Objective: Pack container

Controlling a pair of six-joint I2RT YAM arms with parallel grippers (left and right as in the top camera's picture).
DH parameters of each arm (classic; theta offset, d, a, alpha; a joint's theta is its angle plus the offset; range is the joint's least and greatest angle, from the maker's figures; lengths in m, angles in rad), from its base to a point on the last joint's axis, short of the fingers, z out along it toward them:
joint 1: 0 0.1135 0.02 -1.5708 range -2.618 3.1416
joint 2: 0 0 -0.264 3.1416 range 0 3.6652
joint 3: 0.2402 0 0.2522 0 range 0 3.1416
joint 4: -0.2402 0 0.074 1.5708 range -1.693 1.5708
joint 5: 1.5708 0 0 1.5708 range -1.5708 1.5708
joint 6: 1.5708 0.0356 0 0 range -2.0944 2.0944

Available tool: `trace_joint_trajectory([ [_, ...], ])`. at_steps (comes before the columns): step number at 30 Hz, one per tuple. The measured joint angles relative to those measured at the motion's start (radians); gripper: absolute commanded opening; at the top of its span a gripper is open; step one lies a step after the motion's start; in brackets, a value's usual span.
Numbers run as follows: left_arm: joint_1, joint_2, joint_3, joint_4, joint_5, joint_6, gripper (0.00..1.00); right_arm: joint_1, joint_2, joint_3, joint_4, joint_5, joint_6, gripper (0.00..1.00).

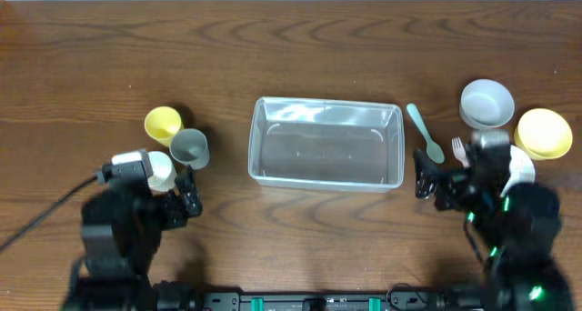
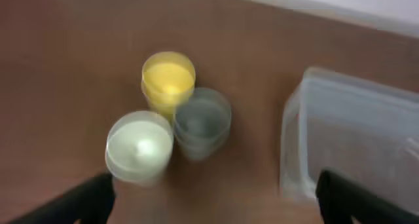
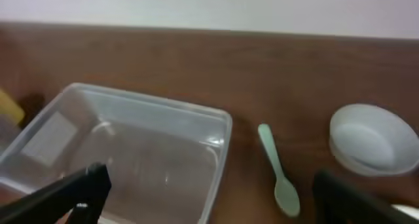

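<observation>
clear container [image 1: 326, 147], yellow cup [image 1: 163, 124], grey cup [image 1: 189, 147], white cup [image 1: 161, 170], pale green spoon [image 1: 424, 133], brown wood-grain table [image 1: 273, 47].

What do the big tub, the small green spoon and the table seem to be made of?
The tub looks like clear, glossy plastic: the table shows through it and its rim catches light. The spoon seems to be matte plastic, one pale green piece, though that is less sure. The table shows brown wood grain; solid wood or a laminate, I cannot tell.

The clear rectangular container [image 1: 326, 144] sits upright and empty at the table's middle.
</observation>
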Motion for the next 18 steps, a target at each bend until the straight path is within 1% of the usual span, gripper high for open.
trace_joint_trajectory([
  [4, 0.0, 0.227, 0.187, -0.24, 0.0, 0.0, 0.98, 0.0, 0.329, 0.342, -0.385, -0.021, -0.09, 0.99],
  [5, 0.0, 0.283, 0.227, -0.298, 0.0, 0.0, 0.98, 0.0, 0.407, 0.417, -0.452, -0.023, -0.106, 0.99],
  [6, 0.0, 0.329, 0.259, -0.335, 0.0, 0.0, 0.98, 0.0, 0.486, 0.489, -0.499, -0.027, -0.116, 0.99],
  [8, 0.0, 0.409, 0.301, -0.378, 0.0, 0.0, 0.98, 0.0, 0.613, 0.599, -0.533, -0.042, -0.127, 0.99],
  [9, 0.0, 0.446, 0.313, -0.392, 0.0, 0.0, 0.98, 0.0, 0.674, 0.646, -0.546, -0.064, -0.13, 0.86],
  [12, 0.0, 0.514, 0.318, -0.425, 0.0, 0.0, 0.98, 0.0, 0.79, 0.707, -0.535, -0.148, -0.168, 0.1],
  [13, 0.0, 0.536, 0.318, -0.433, 0.0, 0.0, 0.98, 0.002, 0.814, 0.712, -0.527, -0.167, -0.175, 0.01],
  [15, 0.0, 0.564, 0.318, -0.444, 0.0, 0.0, 0.99, 0.014, 0.862, 0.714, -0.517, -0.195, -0.187, 0.01],
  [17, 0.0, 0.584, 0.318, -0.449, 0.0, -0.002, 0.9, 0.034, 0.901, 0.714, -0.518, -0.212, -0.195, 0.01],
  [18, 0.0, 0.59, 0.318, -0.451, 0.0, -0.005, 0.84, 0.048, 0.918, 0.715, -0.518, -0.213, -0.2, 0.01],
])
